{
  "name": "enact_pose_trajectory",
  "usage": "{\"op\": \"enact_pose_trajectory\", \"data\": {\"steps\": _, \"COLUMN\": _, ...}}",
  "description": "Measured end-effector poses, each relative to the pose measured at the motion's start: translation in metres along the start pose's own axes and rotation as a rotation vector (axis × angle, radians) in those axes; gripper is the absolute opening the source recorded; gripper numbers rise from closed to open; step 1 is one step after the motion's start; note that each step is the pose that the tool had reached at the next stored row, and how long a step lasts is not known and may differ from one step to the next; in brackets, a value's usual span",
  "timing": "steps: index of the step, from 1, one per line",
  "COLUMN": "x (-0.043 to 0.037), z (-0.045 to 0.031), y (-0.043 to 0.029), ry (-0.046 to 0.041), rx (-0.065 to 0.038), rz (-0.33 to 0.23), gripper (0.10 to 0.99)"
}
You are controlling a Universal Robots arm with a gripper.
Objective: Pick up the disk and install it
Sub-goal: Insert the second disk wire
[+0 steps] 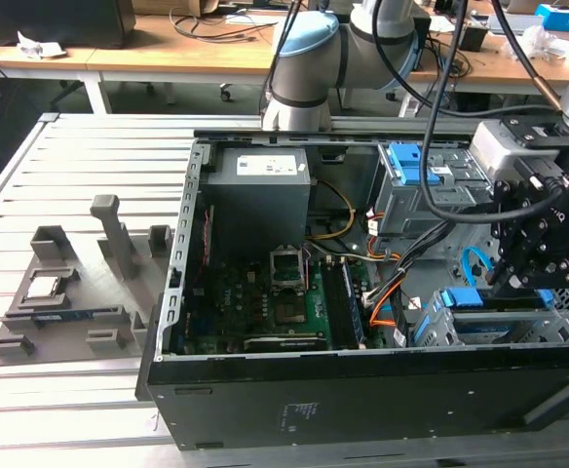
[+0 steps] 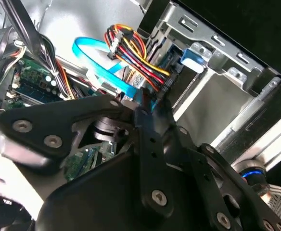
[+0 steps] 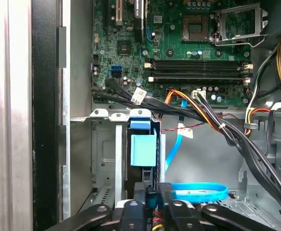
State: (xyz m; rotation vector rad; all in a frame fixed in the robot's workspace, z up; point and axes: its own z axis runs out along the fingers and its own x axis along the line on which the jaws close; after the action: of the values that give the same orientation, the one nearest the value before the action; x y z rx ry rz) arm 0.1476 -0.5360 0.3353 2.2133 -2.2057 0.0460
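Black metal fingers [image 3: 152, 195] pinching blue-framed disk [image 3: 144, 149], seated in grey metal cage [image 3: 104, 159]

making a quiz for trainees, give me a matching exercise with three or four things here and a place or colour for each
Things:
1 disk
2 power supply
3 tool
4 flat data cable

Descriptions:
A light blue, looped on the case floor
B grey box at the case's far end
C blue-framed, sitting in the near drive cage
D black, right above the near drive cage

Pairs: 1-C, 2-B, 3-D, 4-A
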Motion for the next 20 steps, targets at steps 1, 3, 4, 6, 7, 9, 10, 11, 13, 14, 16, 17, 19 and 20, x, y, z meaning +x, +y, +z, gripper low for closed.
{"op": "enact_pose_trajectory", "data": {"steps": 1, "x": 0.0001, "z": -0.0029, "y": 0.0000, "ry": 0.0013, "rx": 0.000, "rz": 0.000, "gripper": 0.298}}
{"op": "enact_pose_trajectory", "data": {"steps": 3, "x": 0.0004, "z": -0.0125, "y": -0.0001, "ry": 0.0012, "rx": 0.000, "rz": 0.000, "gripper": 0.298}}
{"op": "enact_pose_trajectory", "data": {"steps": 4, "x": 0.0005, "z": -0.0192, "y": -0.0001, "ry": 0.0015, "rx": 0.000, "rz": 0.000, "gripper": 0.298}}
{"op": "enact_pose_trajectory", "data": {"steps": 6, "x": 0.0002, "z": -0.0303, "y": -0.0002, "ry": 0.0016, "rx": 0.000, "rz": 0.000, "gripper": 0.298}}
{"op": "enact_pose_trajectory", "data": {"steps": 7, "x": 0.0000, "z": -0.0361, "y": -0.0003, "ry": 0.0019, "rx": 0.000, "rz": 0.000, "gripper": 0.282}}
{"op": "enact_pose_trajectory", "data": {"steps": 9, "x": 0.0001, "z": -0.0452, "y": -0.0004, "ry": 0.0019, "rx": 0.000, "rz": 0.000, "gripper": 0.216}}
{"op": "enact_pose_trajectory", "data": {"steps": 10, "x": 0.0002, "z": -0.0507, "y": -0.0004, "ry": 0.0018, "rx": 0.000, "rz": 0.000, "gripper": 0.153}}
{"op": "enact_pose_trajectory", "data": {"steps": 11, "x": 0.0003, "z": -0.0598, "y": -0.0005, "ry": 0.0018, "rx": 0.000, "rz": 0.000, "gripper": 0.106}}
{"op": "enact_pose_trajectory", "data": {"steps": 13, "x": 0.0006, "z": -0.0715, "y": -0.0006, "ry": 0.0019, "rx": 0.000, "rz": 0.000, "gripper": 0.106}}
{"op": "enact_pose_trajectory", "data": {"steps": 14, "x": 0.0007, "z": -0.0734, "y": -0.0006, "ry": 0.0017, "rx": 0.000, "rz": 0.000, "gripper": 0.106}}
{"op": "enact_pose_trajectory", "data": {"steps": 16, "x": 0.0007, "z": -0.0737, "y": -0.0006, "ry": 0.0015, "rx": 0.000, "rz": 0.000, "gripper": 0.106}}
{"op": "enact_pose_trajectory", "data": {"steps": 17, "x": 0.0007, "z": -0.0740, "y": -0.0007, "ry": 0.0018, "rx": 0.000, "rz": 0.000, "gripper": 0.106}}
{"op": "enact_pose_trajectory", "data": {"steps": 19, "x": 0.0007, "z": -0.0742, "y": -0.0006, "ry": 0.0019, "rx": 0.000, "rz": 0.000, "gripper": 0.106}}
{"op": "enact_pose_trajectory", "data": {"steps": 20, "x": 0.0007, "z": -0.0743, "y": -0.0006, "ry": 0.0018, "rx": 0.000, "rz": 0.000, "gripper": 0.106}}
